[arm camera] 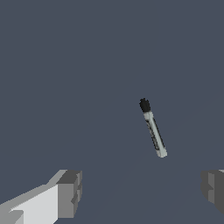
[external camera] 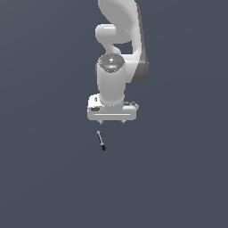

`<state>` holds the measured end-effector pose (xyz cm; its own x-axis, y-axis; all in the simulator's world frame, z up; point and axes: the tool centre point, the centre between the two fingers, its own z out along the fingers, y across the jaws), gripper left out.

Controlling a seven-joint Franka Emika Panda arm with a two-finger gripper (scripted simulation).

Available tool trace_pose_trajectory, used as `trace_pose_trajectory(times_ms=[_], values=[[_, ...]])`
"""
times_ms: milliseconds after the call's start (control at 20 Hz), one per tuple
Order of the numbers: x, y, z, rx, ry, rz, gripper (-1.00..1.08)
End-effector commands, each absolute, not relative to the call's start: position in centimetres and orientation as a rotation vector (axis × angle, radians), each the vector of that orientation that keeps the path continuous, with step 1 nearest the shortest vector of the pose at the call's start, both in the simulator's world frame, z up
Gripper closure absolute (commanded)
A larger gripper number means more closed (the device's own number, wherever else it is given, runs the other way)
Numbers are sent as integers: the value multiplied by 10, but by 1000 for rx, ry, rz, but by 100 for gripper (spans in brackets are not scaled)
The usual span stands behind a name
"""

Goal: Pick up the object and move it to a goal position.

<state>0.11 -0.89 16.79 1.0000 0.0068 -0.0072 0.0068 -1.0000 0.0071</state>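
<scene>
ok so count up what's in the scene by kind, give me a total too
Pen: 1
Robot gripper: 1
Total: 2

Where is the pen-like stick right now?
In the exterior view, the stick lies on the grey surface just below the gripper, untouched; the wrist view shows the jaws spread wide apart, nothing between them.
</scene>
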Motion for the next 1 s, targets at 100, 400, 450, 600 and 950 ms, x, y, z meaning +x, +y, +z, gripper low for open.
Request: trace_pose_trajectory(times_ms=[100, 400, 450, 600, 950], values=[[2, -8, 169, 3136, 16, -8, -92], [9, 8, 183, 3156, 65, 35, -92], [10, 10, 185, 3159, 69, 40, -92], [10, 12, 188, 3160, 68, 43, -92], [11, 5, 177, 3155, 104, 38, -92]])
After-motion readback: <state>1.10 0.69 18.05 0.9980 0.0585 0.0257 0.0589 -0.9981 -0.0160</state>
